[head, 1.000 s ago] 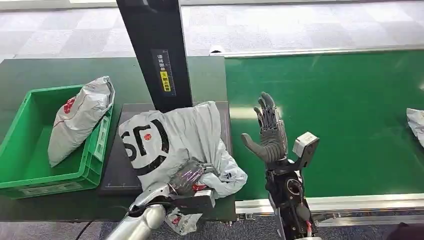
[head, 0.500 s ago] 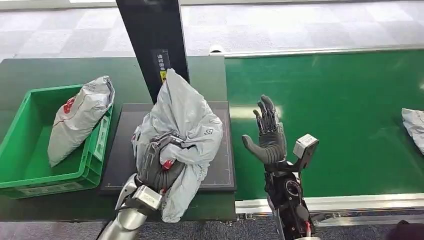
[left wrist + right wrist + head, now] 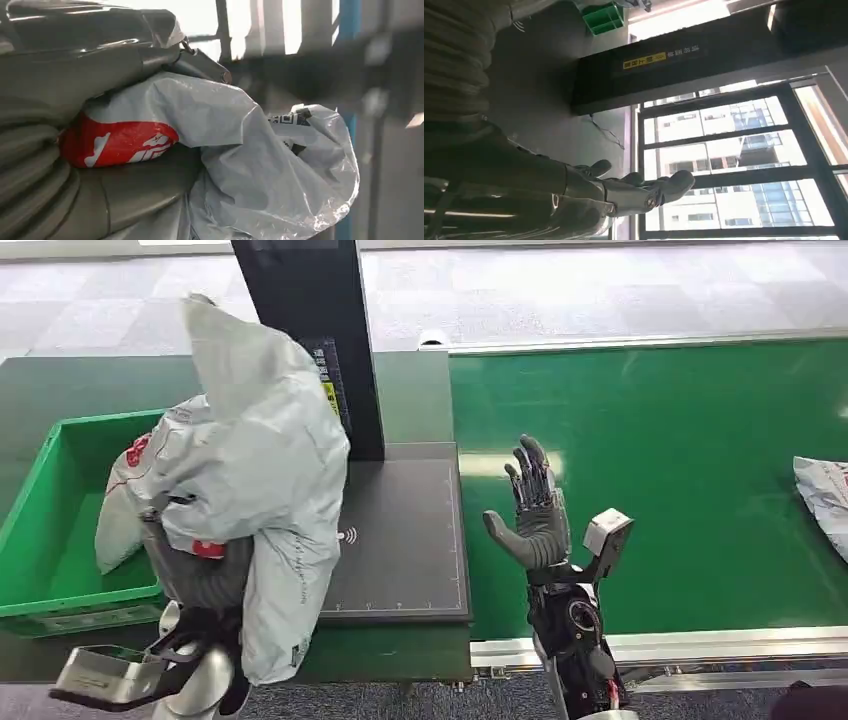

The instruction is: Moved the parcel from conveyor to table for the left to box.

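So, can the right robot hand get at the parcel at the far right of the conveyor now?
Probably yes: the right robot hand is open and holds nothing, and bare green conveyor lies between it and that parcel. Whether the arm reaches that far is unclear.

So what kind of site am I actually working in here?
It looks like a parcel sorting station, probably in a logistics or test facility. A wide green conveyor belt carries a grey parcel, a black scan pad sits beside it, and a green crate collects bagged parcels.

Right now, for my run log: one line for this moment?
left hand: holds grey parcel lifted beside green bin | right hand: open over conveyor
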`<state>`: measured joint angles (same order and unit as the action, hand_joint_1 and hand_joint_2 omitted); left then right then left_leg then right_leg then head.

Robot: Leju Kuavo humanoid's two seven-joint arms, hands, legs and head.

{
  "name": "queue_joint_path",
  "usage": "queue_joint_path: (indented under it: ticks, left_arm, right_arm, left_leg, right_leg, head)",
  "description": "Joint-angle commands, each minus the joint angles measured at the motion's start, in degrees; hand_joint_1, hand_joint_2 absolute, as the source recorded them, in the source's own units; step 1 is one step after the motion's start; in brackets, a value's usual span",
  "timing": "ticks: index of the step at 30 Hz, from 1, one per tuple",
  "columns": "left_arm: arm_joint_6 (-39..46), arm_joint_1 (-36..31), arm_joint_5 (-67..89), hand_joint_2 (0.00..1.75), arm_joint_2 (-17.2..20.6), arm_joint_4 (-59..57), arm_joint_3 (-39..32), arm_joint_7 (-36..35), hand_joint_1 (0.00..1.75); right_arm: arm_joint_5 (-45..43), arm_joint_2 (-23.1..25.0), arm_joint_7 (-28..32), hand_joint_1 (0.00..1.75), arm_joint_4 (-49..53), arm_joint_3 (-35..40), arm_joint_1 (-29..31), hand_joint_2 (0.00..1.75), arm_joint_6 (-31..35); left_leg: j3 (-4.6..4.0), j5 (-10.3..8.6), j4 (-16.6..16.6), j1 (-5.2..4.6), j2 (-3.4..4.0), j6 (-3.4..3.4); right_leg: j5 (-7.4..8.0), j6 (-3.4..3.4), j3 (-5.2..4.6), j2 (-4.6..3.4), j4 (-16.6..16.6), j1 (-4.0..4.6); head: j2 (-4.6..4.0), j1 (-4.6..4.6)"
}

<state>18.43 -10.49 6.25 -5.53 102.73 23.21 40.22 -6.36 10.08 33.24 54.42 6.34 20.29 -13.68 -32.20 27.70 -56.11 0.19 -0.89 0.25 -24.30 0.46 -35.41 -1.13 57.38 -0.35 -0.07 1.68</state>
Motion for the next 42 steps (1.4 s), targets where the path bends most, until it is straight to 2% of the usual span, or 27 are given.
queue_joint_path:
  ticks: [1,5,7,8,10,13,16,18,21,25,31,33,35,36,37,39,42]
  left_arm:
    - [21.57,-2.94,15.30,1.75,4.41,7.34,-3.08,-0.22,1.75]
    - [21.57,-1.07,31.99,1.75,-3.02,8.99,-12.99,-0.22,1.75]
    - [21.57,-1.09,33.46,1.75,-3.42,8.98,-13.83,-0.22,1.75]
    - [21.57,-1.14,36.43,1.75,-5.39,8.47,-16.72,-0.22,1.75]
    - [21.57,-2.02,36.92,1.75,-6.18,4.74,-20.01,-0.22,1.75]
    - [21.57,-2.46,35.66,1.75,-6.13,3.50,-20.25,-0.22,1.75]
    - [21.57,-5.50,36.84,1.75,-7.86,-5.63,-28.13,-0.22,1.75]
    - [21.45,-7.85,35.48,1.75,-4.41,-13.66,-27.72,-8.12,1.75]
    - [15.83,-12.20,35.98,1.75,0.18,-23.85,-28.16,-20.37,1.75]
    - [16.21,-18.77,37.92,1.75,3.50,-34.54,-31.85,-25.18,1.75]
    - [21.57,-26.49,33.96,1.75,6.70,-47.72,-39.13,-21.58,1.75]
    - [21.57,-29.69,41.05,1.75,4.05,-48.46,-52.16,-16.53,1.75]
    - [21.57,-31.22,40.22,1.75,4.76,-50.71,-54.49,-13.89,1.75]
    - [21.57,-32.37,44.50,1.75,3.15,-49.01,-60.59,-11.40,1.75]
    - [21.57,-33.11,44.88,1.75,2.63,-49.44,-62.41,-10.18,1.75]
    - [21.57,-35.71,48.17,1.75,0.22,-47.55,-71.29,-4.27,1.75]
    - [21.57,-35.71,48.17,1.75,0.22,-47.55,-71.29,-4.27,1.75]
  right_arm:
    - [0.57,0.34,-1.08,0.00,-1.56,-1.92,-0.11,1.75,-0.18]
    - [1.04,0.74,-1.18,0.00,-2.15,-1.18,0.29,1.75,-0.62]
    - [1.09,1.03,-1.19,0.00,-2.63,-1.07,0.74,1.75,-0.31]
    - [1.07,1.10,-1.22,0.00,-3.17,-0.79,1.07,1.75,-0.54]
    - [1.22,1.27,-1.23,0.00,-3.81,-0.12,1.51,1.75,-0.52]
    - [1.21,1.26,-1.22,0.00,-3.88,-0.02,1.53,1.75,-0.47]
    - [0.92,1.22,-1.35,0.00,-2.57,0.60,0.30,1.75,-0.02]
    - [0.82,0.90,-1.50,0.00,-1.27,0.91,-0.87,1.75,0.71]
    - [0.32,0.15,-2.09,0.00,0.15,1.16,-2.12,1.75,0.64]
    - [-0.32,0.10,-2.55,0.00,0.70,1.12,-2.41,1.75,1.07]
    - [-1.03,0.15,-2.79,0.00,0.83,2.61,-2.77,1.75,1.46]
    - [-1.31,0.14,-2.68,0.00,1.21,3.15,-2.88,1.75,1.67]
    - [-1.41,0.23,-2.75,0.00,1.52,3.35,-2.87,1.75,1.81]
    - [-1.65,0.26,-2.90,0.00,1.60,3.59,-2.84,1.75,1.76]
    - [-1.68,0.26,-2.93,0.00,1.61,3.73,-2.79,1.75,1.85]
    - [-2.02,0.25,-3.05,0.00,1.31,4.39,-2.56,1.75,1.76]
    - [-2.02,0.25,-3.05,0.00,1.31,4.39,-2.56,1.75,1.76]
  left_leg:
    - [0.07,0.00,0.03,0.02,0.02,-0.05]
    - [0.14,0.03,0.06,-0.01,0.12,-0.04]
    - [0.10,0.05,0.02,0.01,0.14,-0.03]
    - [0.08,0.02,0.03,-0.01,0.11,-0.02]
    - [0.11,0.02,0.04,-0.01,0.15,-0.03]
    - [0.20,-0.01,0.10,0.00,0.14,-0.06]
    - [0.20,-0.04,0.11,-0.02,0.02,-0.06]
    - [0.27,-0.06,0.17,-0.04,-0.04,-0.06]
    - [0.32,-0.10,0.22,-0.03,-0.08,-0.09]
    - [0.22,-0.10,0.12,-0.01,-0.11,-0.08]
    - [0.28,-0.07,0.12,0.04,0.06,-0.12]
    - [0.28,-0.06,0.10,0.03,0.10,-0.14]
    - [0.13,-0.04,0.01,0.03,0.17,-0.11]
    - [0.17,-0.04,0.03,0.05,0.19,-0.12]
    - [0.08,-0.04,0.01,0.06,0.19,-0.11]
    - [0.10,-0.06,0.03,0.03,0.19,-0.09]
    - [0.06,-0.05,-0.01,0.05,0.16,-0.09]
  right_leg:
    - [-0.02,-0.02,0.08,0.09,-0.03,0.03]
    - [-0.03,0.00,0.11,0.00,-0.03,0.00]
    - [-0.03,0.01,0.09,0.00,-0.03,0.02]
    - [-0.02,0.01,0.07,0.01,-0.02,-0.01]
    - [0.00,0.01,0.09,-0.03,-0.03,-0.01]
    - [0.02,-0.01,0.18,0.03,-0.08,0.01]
    - [0.00,-0.02,0.20,0.13,-0.07,0.00]
    - [-0.01,-0.02,0.25,0.18,-0.10,-0.02]
    - [0.00,-0.03,0.29,0.22,-0.13,-0.01]
    - [0.00,-0.03,0.20,0.24,-0.06,0.01]
    - [0.00,-0.04,0.24,0.11,-0.05,0.06]
    - [-0.01,-0.05,0.21,0.06,-0.01,0.05]
    - [0.01,-0.04,0.05,-0.08,0.08,0.04]
    - [0.02,-0.04,0.10,-0.05,0.04,0.07]
    - [0.03,-0.03,0.04,-0.06,0.04,0.07]
    - [0.02,-0.03,0.02,-0.08,0.05,0.03]
    - [0.00,-0.01,0.01,0.03,0.05,0.07]
  head:
    - [0.00,0.00]
    - [0.02,0.02]
    - [0.02,0.00]
    - [0.00,0.02]
    - [0.00,0.00]
    - [0.00,-0.02]
    - [0.02,0.02]
    - [0.02,0.00]
    - [0.00,0.04]
    - [0.00,0.00]
    - [0.02,-0.02]
    - [0.02,0.00]
    - [0.00,0.04]
    - [0.02,-0.02]
    - [0.00,-0.02]
    - [0.02,0.00]
    - [0.00,-0.02]
